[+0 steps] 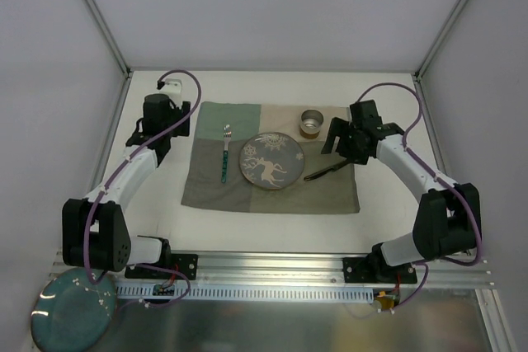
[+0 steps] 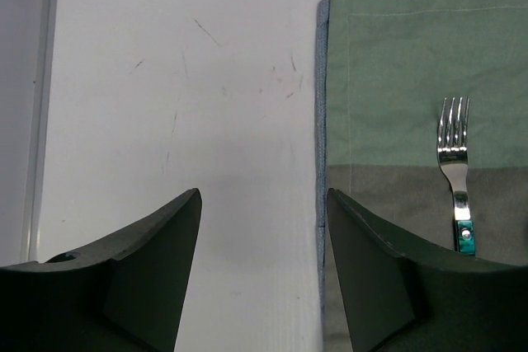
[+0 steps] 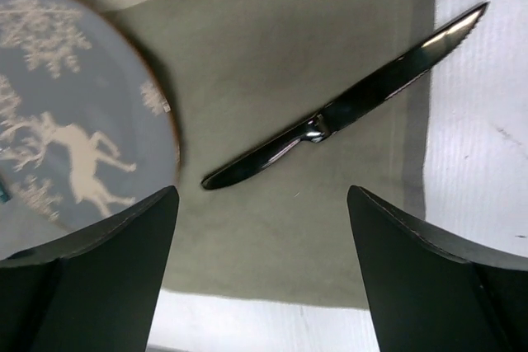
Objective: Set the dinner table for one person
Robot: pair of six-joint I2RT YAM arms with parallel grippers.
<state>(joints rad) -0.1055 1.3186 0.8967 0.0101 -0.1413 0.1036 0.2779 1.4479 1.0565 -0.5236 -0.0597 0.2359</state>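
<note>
The white dinner table (image 1: 272, 220) carries a green-and-beige cloth mat (image 1: 326, 194). On the mat lie a fork with a teal handle (image 1: 225, 154), a blue plate with a white deer (image 1: 270, 161), a black knife (image 1: 326, 171) and a small metal cup (image 1: 312, 121). My left gripper (image 1: 171, 128) is open and empty over bare table just left of the mat's edge (image 2: 323, 121); the fork (image 2: 454, 162) shows in its view. My right gripper (image 1: 340, 139) is open and empty above the knife (image 3: 346, 109), beside the plate (image 3: 74, 113).
Aluminium frame bars (image 1: 99, 14) and grey walls surround the table. A teal plate (image 1: 73, 311) lies off the table's near left corner, beside the left arm base. A metal rail (image 1: 272, 274) runs along the near edge.
</note>
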